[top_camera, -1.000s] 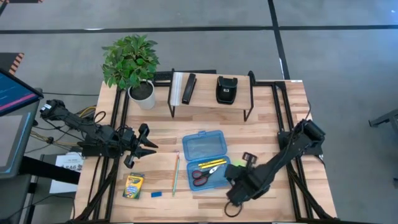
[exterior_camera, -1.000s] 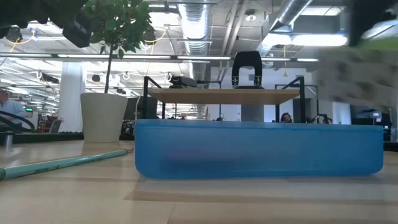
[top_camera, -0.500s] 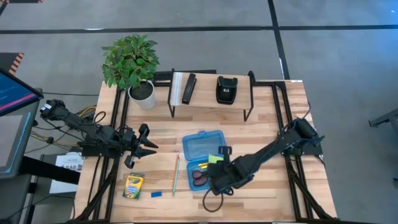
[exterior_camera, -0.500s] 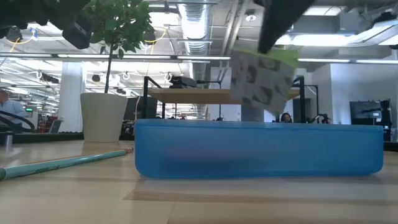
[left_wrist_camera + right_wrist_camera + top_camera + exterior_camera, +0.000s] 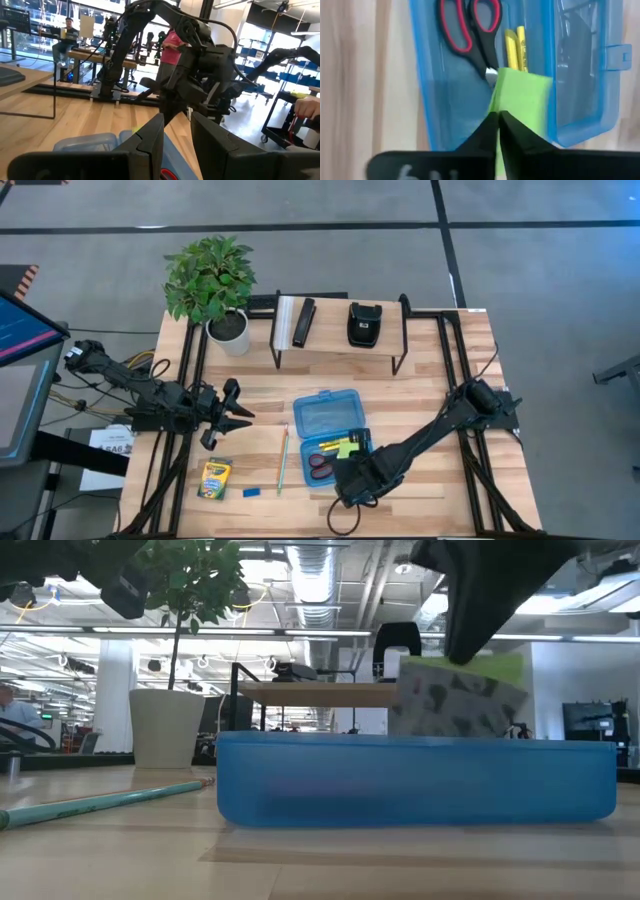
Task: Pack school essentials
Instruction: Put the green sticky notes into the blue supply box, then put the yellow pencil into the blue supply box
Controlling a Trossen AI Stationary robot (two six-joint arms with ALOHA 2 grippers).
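The lime-green sticky-note pad (image 5: 346, 447) is in my right gripper (image 5: 352, 463), over the open blue case (image 5: 329, 420); the wrist view shows the gripper (image 5: 498, 118) shut on it. Red-handled scissors (image 5: 470, 30) and yellow pencils (image 5: 515, 45) lie in the case's base. On the table left of the case lie an orange and a green pencil (image 5: 283, 460), the crayon box (image 5: 214, 478) and the blue eraser (image 5: 251, 492). My left gripper (image 5: 238, 413) waits open over the table's left part. My right gripper pinches the sticky-note pad by its edge (image 5: 511, 109) between the two shut fingers. The pad (image 5: 455, 698) sits tilted in the hold. Its lower part dips behind the case's near wall (image 5: 415, 780), so I cannot tell whether it touches the base.
A potted plant (image 5: 215, 285) stands at the far left corner. A wire rack (image 5: 340, 330) at the far edge carries a black bar (image 5: 303, 322) and a black hole punch. Bare wood lies near the table's right and near edges. People show in the room beyond.
My right gripper has carried the sticky-note pad toward the table's left, from beside the case's right side to over its base, and then down, so the pad now reaches the height of the case's rim. The left arm has kept still.
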